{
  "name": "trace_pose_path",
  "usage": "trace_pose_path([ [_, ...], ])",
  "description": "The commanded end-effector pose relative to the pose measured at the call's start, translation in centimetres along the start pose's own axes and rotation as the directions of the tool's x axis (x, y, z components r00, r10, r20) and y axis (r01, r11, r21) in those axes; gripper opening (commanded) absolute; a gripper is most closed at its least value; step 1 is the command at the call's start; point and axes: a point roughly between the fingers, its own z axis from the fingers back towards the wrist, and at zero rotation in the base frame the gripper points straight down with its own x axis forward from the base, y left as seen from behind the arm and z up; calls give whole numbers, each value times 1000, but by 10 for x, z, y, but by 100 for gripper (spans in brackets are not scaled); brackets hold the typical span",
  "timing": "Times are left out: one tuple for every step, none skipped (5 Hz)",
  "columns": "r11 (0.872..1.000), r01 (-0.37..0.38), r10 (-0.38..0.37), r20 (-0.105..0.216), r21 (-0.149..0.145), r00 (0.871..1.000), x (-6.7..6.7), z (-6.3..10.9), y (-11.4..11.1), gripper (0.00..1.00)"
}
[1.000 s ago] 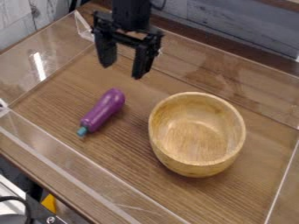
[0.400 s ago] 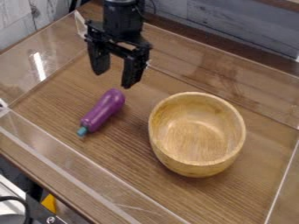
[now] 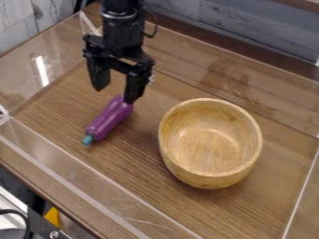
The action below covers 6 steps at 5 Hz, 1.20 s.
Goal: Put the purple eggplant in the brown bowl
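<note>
Eggplant [image 3: 110, 122] lies on the wooden bench [image 3: 137, 191] to the left of the bowl [image 3: 210, 142], apart from it, slanting so that its green cap points toward the near left and its plain purple end toward the back. The hand [image 3: 117, 87] is open, its two dark fingers spread wide and pointing down, with nothing held between them. It hangs close to the far end of the eggplant, and from this view I cannot tell how high above the bench it is. The dark arm [image 3: 122, 21] comes down from the top of the picture, behind the eggplant and left of the bowl.

The bowl is light brown and round, with its open side up and no object visible inside. Bare wood separates it from the eggplant, and nothing on the bench stands between the two. At the lower left corner, off the bench's edge, are a black cable [image 3: 15, 217] and a small yellow piece [image 3: 51, 216]
</note>
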Motion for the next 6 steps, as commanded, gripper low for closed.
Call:
trace_pose_path([
  [1000, 13, -14, 48, 19, 999, 1, -2, 10, 100],
  [1000, -16, 15, 52, 16, 999, 4, -18, 10, 100],
  [999, -47, 46, 63, 12, 997, 8, -33, 8, 100],
  [998, -57, 56, 72, 9, 996, 14, -39, 7, 100],
  [998, -67, 66, 80, 6, 995, 19, -42, 6, 100],
  [1000, 7, -8, 97, 11, 995, 11, -46, 4, 0],
])
